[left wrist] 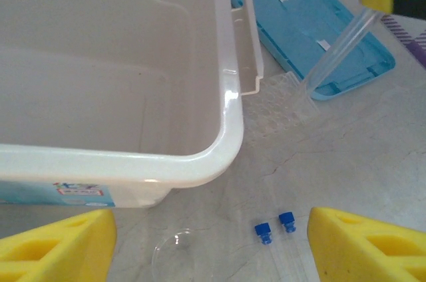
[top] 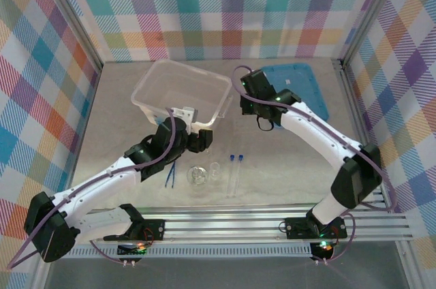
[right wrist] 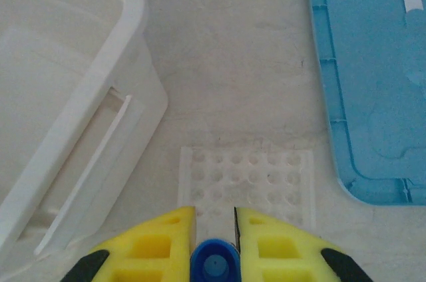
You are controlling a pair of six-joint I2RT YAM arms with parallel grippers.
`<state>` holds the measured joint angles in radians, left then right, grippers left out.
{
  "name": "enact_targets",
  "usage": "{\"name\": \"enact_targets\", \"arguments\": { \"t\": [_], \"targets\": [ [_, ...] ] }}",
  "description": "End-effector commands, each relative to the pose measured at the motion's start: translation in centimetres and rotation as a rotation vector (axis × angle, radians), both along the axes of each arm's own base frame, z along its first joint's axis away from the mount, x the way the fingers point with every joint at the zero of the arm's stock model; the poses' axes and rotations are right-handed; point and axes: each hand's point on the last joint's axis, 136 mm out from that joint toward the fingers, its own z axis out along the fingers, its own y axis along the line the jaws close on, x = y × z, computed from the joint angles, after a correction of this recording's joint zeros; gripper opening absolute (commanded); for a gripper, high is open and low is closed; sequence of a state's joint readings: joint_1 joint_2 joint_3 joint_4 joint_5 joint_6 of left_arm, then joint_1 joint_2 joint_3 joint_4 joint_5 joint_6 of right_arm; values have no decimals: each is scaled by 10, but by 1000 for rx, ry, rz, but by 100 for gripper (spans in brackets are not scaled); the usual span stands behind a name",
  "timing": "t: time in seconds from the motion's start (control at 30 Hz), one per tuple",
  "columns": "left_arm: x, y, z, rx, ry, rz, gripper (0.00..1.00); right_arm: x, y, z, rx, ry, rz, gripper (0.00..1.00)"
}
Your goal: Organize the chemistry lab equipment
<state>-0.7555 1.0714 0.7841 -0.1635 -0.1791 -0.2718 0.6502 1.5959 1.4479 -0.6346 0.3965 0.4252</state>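
Right tool (right wrist: 214, 229) pinches a blue-capped tube (right wrist: 214, 265), left tool (left wrist: 213, 249) wide open

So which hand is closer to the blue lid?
Right. The right hand hangs just left of the lid, holding a blue-capped tube. The left hand is farther off, at the near corner of the clear box.

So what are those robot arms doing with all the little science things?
The right pincer is clamped on a blue-capped tube, aimed at a clear tube rack that sits between the plastic box and the blue lid. The left pincer is open and empty by the box's corner. Two more capped tubes, tweezers, a glass dish and a tiny cup lie on the table, not yet put away.
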Motion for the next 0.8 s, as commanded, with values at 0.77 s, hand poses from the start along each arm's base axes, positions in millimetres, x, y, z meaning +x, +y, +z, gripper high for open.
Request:
{"name": "enact_targets", "arguments": {
  "t": [0.77],
  "targets": [
    [-15, 33, -24, 4, 36, 91, 76, 45, 16, -14, -22, -105, -85, 12]
  ]
}}
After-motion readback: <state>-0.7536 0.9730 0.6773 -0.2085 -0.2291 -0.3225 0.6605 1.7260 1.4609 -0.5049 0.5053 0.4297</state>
